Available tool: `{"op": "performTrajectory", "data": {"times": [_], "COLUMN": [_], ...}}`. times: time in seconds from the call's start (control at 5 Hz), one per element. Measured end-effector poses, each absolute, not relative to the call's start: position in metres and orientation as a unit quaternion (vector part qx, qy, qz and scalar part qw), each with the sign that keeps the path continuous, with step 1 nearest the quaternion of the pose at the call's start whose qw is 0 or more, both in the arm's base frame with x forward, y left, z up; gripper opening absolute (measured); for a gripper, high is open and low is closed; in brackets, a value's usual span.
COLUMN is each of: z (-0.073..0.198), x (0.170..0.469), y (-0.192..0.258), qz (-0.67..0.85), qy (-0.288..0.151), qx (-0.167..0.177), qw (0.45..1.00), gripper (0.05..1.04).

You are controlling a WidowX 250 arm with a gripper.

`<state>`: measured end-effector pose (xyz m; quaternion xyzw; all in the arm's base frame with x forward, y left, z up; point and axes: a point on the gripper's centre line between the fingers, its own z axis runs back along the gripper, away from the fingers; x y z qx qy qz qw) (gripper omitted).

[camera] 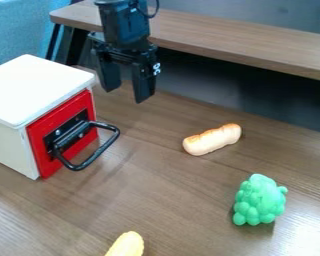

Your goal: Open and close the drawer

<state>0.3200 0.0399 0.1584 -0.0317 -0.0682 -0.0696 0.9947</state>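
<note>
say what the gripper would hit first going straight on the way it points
Pointing down, the gripper would probably meet the wooden tabletop first, near the drawer's black handle. Its depth and height are hard to judge, so it might catch the handle instead.

A wooden table (169,192) holds a drawer box (39,87), roll (213,139), green cluster (259,201) and yellow toy (128,245).
</note>
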Motion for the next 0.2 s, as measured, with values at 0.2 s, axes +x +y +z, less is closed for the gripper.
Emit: {"op": "performTrajectory", "data": {"times": [0.2], "z": [0.1789], "x": [0.3196], "y": [0.0402], "qz": [-0.074], "qy": [-0.087], "qx": [-0.027], "qw": [0.993], "gripper": [0.999]}}
